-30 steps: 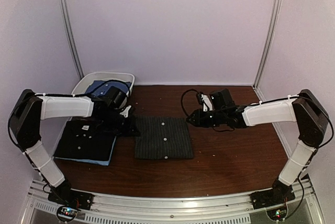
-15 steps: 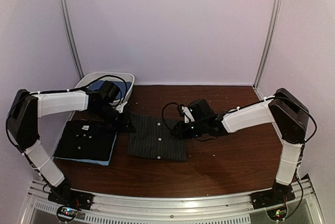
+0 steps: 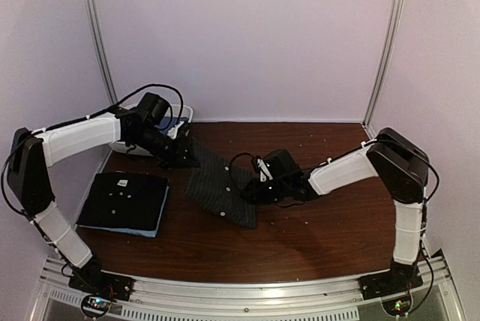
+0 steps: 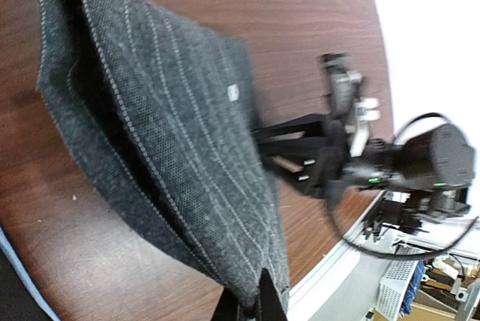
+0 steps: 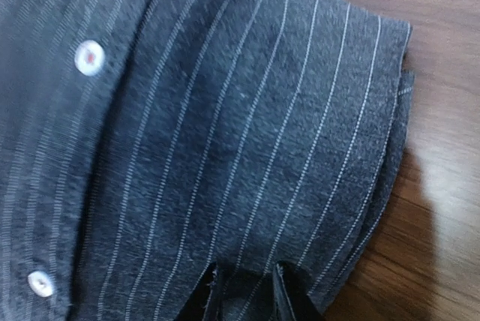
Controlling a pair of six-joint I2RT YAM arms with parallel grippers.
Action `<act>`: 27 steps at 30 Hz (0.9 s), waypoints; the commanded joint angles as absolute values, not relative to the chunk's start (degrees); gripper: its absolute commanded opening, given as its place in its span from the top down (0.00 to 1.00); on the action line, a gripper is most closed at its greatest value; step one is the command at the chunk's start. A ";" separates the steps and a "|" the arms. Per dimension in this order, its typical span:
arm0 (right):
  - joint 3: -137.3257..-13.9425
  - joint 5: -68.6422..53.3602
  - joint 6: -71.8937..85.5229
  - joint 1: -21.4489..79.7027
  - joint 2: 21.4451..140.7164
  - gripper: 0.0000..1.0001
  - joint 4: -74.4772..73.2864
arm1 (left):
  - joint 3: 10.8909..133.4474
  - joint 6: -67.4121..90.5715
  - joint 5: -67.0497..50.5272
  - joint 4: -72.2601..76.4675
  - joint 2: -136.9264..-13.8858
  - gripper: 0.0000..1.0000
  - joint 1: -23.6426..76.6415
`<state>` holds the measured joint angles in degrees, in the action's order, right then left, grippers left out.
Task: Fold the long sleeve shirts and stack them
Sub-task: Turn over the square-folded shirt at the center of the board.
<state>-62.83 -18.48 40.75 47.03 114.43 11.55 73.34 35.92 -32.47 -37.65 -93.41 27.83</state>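
The folded charcoal pinstriped shirt (image 3: 219,186) lies diagonally across the middle of the counter (image 3: 330,223). The left tool (image 3: 185,159) is clamped on its far-left corner and the right tool (image 3: 250,192) is part open at its near-right edge. A folded black shirt (image 3: 124,199) rests near the counter's near-left corner.

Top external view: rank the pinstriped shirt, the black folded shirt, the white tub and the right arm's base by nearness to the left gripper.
1. pinstriped shirt: one corner is held in the jaws of the left gripper.
2. black folded shirt, to the near left, and white tub, just behind: too close to call.
3. right arm's base: at the near right corner.
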 commanded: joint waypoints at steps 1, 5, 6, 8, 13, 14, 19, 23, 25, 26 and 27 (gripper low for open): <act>-68.50 -21.30 45.14 49.22 119.72 0.76 17.43 | 79.84 37.88 -37.03 -36.15 -91.27 1.00 27.54; -78.12 -23.83 48.42 51.91 126.30 0.75 20.55 | 85.50 39.62 -38.50 -34.97 -93.06 1.00 29.07; -80.57 -24.90 49.54 52.47 127.85 0.75 21.61 | 86.88 40.04 -38.62 -34.81 -93.95 1.00 29.81; -83.73 -27.03 52.98 53.02 130.53 0.75 24.86 | 88.52 41.24 -38.82 -33.46 -95.99 1.00 31.36; -85.22 -30.42 58.91 52.37 133.12 0.74 32.81 | 88.13 43.58 -38.17 -28.97 -98.96 1.00 33.22; -84.38 -30.18 58.88 52.12 132.78 0.74 32.86 | 87.16 43.80 -38.18 -28.20 -99.38 1.00 33.22; -76.95 -28.46 58.58 49.81 128.81 0.74 33.45 | 82.16 44.69 -38.75 -23.85 -100.84 1.00 33.29; -70.39 -26.99 58.03 48.16 124.22 0.73 33.00 | 80.35 45.35 -39.57 -21.42 -102.55 1.00 33.93; -66.57 -25.41 57.03 47.35 120.79 0.71 31.95 | 80.06 45.75 -39.85 -20.42 -103.38 1.00 34.22; -64.88 -24.46 56.45 46.92 119.16 0.70 31.65 | 79.91 46.05 -40.20 -19.72 -103.74 1.00 34.39; -63.09 -23.74 56.08 46.36 117.60 0.70 31.38 | 79.98 46.27 -40.37 -19.29 -104.09 1.00 34.51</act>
<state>-67.57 -27.11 58.08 47.86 125.99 30.41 80.73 44.97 -38.46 -24.91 -103.07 33.91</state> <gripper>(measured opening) 0.292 0.030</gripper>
